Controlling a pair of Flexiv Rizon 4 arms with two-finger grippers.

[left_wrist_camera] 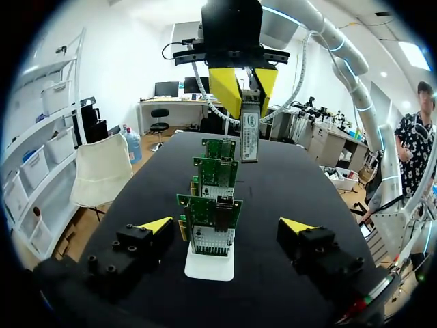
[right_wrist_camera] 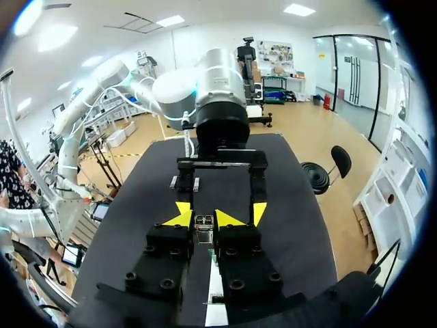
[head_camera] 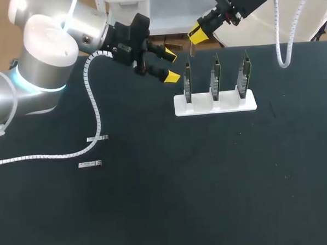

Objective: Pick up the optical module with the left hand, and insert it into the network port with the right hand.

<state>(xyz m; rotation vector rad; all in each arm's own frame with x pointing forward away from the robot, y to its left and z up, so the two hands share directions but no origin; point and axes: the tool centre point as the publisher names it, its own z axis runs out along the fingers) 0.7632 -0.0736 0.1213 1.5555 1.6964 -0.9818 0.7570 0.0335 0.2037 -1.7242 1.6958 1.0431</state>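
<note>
- My right gripper (right_wrist_camera: 204, 219) is clamped on the optical module (left_wrist_camera: 249, 135), with one finger on each side.
- The module hangs in the air, near the row of green cards (head_camera: 216, 78). It touches no card.
- My left wrist view shows it best. It is a thin silver stick with a white label, and it points down.
- The head view hardly shows it. That view shows two small silver pieces (head_camera: 97, 138) lying on the black table (head_camera: 210, 180), well apart from the white stand (head_camera: 214, 104).
- My left gripper (head_camera: 172, 67) is wide open and holds nothing. It is near the end of the stand.
</note>
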